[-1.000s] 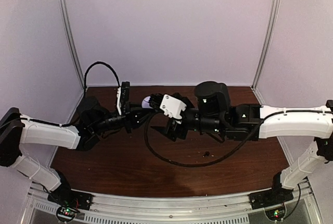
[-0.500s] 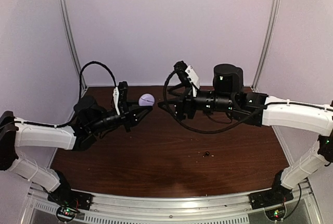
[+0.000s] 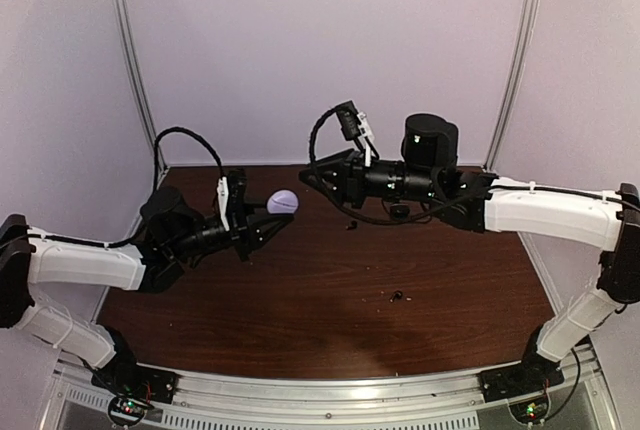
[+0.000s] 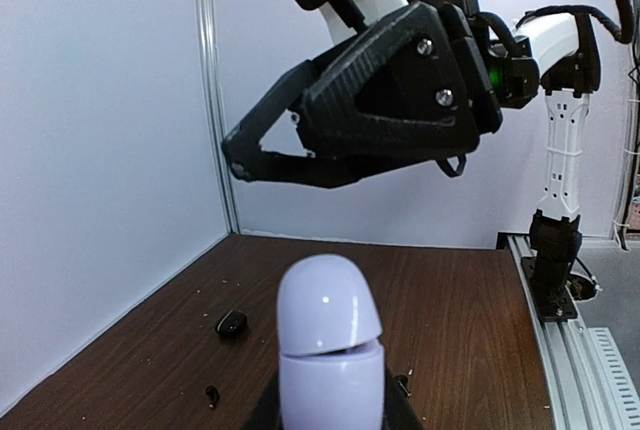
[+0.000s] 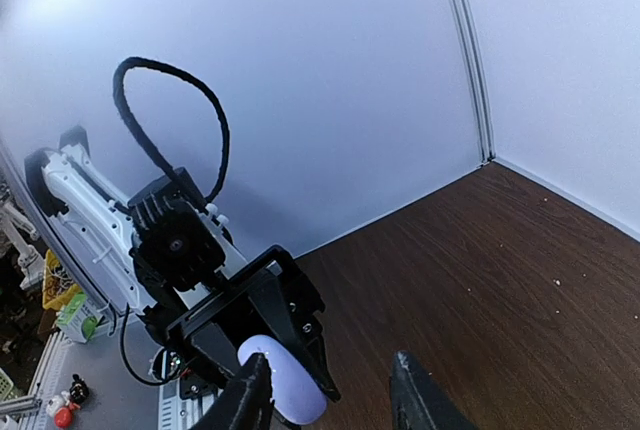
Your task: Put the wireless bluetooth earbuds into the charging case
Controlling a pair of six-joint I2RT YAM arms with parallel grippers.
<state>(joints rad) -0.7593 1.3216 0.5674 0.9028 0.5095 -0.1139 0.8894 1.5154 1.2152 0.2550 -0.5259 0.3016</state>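
Observation:
My left gripper (image 3: 279,206) is shut on a lilac charging case (image 3: 283,200) and holds it above the table. In the left wrist view the case (image 4: 329,345) stands upright with its lid slightly ajar. My right gripper (image 3: 310,178) is open and empty, raised just right of the case, tips pointing at it. It shows in the left wrist view (image 4: 240,158). In the right wrist view my fingers (image 5: 250,397) flank the case (image 5: 285,385). Tiny black earbuds lie on the table (image 3: 352,223) (image 3: 398,297), and they also show in the left wrist view (image 4: 211,394). No lilac earbud shows.
A small black case (image 3: 399,211) lies on the brown table (image 3: 300,300) under the right arm; it also shows in the left wrist view (image 4: 231,324). Pale crumbs dot the wood. White walls close the back and sides. Both arms' cables loop above the table.
My right gripper has drawn back from the left gripper, risen and swung its tips toward the case. My left gripper has stayed at about the same height with the lilac case.

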